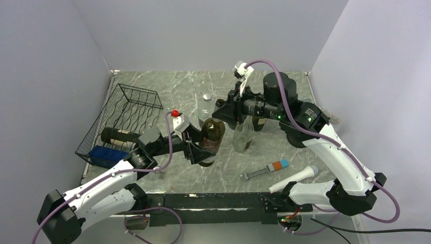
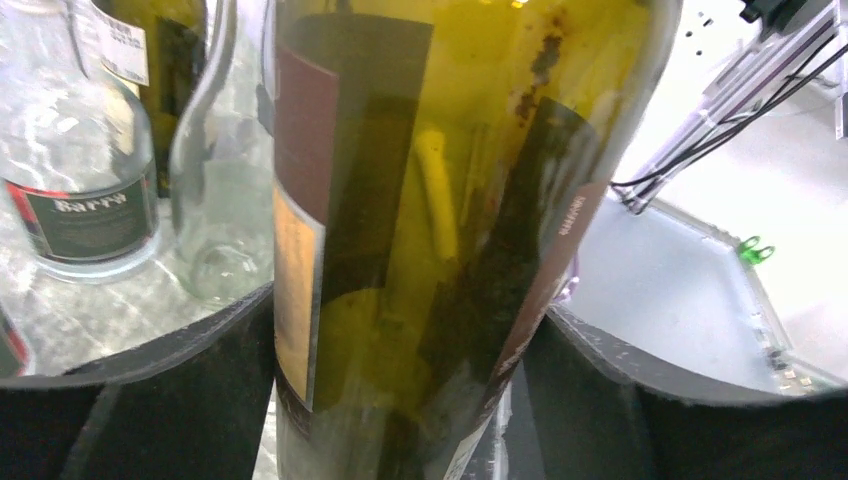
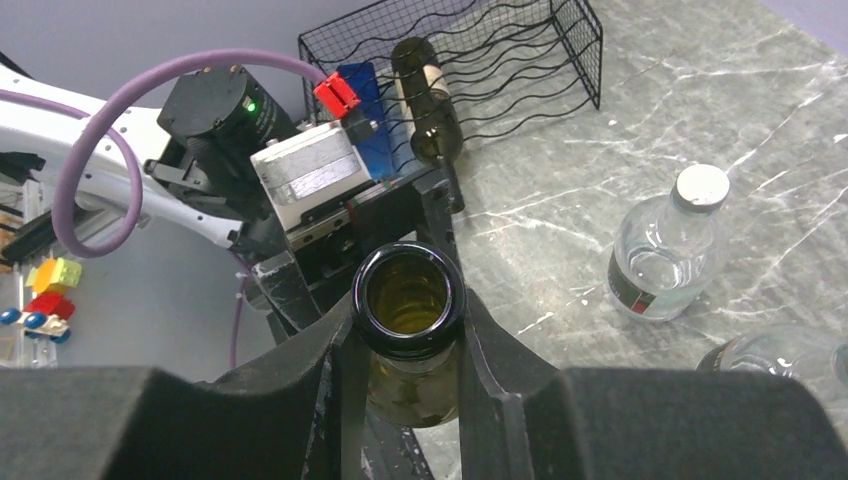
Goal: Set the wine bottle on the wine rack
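Bottle [image 1: 211, 133] is upright, right of the rack [image 1: 142, 90], neck clenched in the right gripper [image 3: 405, 340]. Left gripper [image 2: 400, 400] straddles its body; I cannot tell whether it squeezes.

Plain grey walls [image 1: 203, 30] enclose a grey-green marbled table [image 1: 178, 81] on three sides under even light.
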{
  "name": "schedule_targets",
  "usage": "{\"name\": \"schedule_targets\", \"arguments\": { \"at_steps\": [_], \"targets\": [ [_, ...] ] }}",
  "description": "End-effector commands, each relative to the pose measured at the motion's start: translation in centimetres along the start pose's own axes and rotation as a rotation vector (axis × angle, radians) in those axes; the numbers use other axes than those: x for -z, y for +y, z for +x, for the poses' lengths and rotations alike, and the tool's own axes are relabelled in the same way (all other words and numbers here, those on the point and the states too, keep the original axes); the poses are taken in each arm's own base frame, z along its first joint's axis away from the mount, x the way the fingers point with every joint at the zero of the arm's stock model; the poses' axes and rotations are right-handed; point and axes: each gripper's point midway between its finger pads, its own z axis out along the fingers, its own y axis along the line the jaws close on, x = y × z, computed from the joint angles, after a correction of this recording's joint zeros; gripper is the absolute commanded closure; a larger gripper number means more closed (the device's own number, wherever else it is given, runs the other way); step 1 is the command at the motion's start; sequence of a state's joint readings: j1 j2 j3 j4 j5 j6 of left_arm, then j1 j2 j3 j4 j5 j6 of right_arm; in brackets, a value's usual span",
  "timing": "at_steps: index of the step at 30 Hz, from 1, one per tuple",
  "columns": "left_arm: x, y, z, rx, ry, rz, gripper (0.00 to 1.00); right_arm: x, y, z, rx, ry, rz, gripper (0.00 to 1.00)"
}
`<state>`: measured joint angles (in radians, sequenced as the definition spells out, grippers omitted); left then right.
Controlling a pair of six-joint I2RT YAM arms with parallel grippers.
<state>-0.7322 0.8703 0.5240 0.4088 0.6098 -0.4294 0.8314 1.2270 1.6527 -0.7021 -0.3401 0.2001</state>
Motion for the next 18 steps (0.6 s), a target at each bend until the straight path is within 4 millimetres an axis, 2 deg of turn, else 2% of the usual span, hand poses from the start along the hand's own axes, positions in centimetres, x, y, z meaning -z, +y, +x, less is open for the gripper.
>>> {"name": "schedule_targets", "arguments": {
  "at_steps": [1, 3, 7, 14, 18],
  "targets": [
    [-0.4, -2.9, -2.9, -0.057, -0.072, 0.143, 0.37, 2.9, 3.6, -5.3, 0.033, -0.220, -0.125, 1.00],
    [-0.5, -3.3, -3.2, -0.059, -0.085, 0.160, 0.36, 3.0, 3.5, -5.2, 0.027, -0.217, -0.119, 1.00],
    [-0.7, -3.7, -2.9, -0.070, -0.071, 0.199, 0.10, 3.0, 3.5, -5.2, 0.013, -0.225, -0.118, 1.00],
    [-2.4, -3.7, -0.7, 0.006, 0.013, 0.245, 0.19, 2.7, 3.3, -4.9, -0.010, -0.224, -0.114, 1.00],
    [-2.6, -3.5, -0.6, 0.005, 0.003, 0.233, 0.21, 2.7, 3.4, -4.9, -0.010, -0.228, -0.119, 1.00]
  ]
}}
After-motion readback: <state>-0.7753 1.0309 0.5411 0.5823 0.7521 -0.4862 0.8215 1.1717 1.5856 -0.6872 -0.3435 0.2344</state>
